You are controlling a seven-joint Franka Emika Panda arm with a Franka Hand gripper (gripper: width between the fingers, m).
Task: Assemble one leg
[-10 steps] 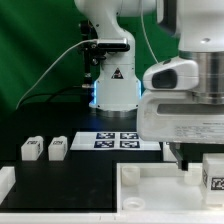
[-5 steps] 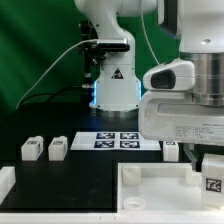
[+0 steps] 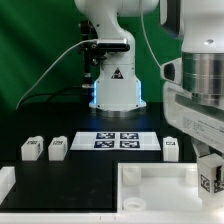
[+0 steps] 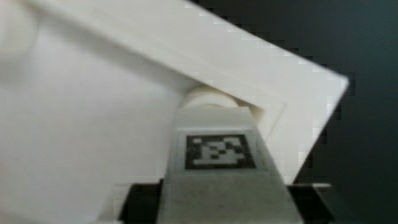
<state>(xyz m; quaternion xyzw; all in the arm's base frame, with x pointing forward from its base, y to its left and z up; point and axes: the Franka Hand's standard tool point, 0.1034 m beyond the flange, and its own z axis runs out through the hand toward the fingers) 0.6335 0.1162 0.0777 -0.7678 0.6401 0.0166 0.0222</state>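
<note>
Pinching the leg at the exterior view's four o'clock, the end effector should hold it upright over the corner of the panel.

On the bench, two legs sit to the exterior view's left of the marker board, panel in front.

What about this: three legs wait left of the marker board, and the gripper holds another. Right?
No. In the exterior view only two legs wait on its left of the marker board; a third leg lies on its right. The gripper does hold another leg.
</note>
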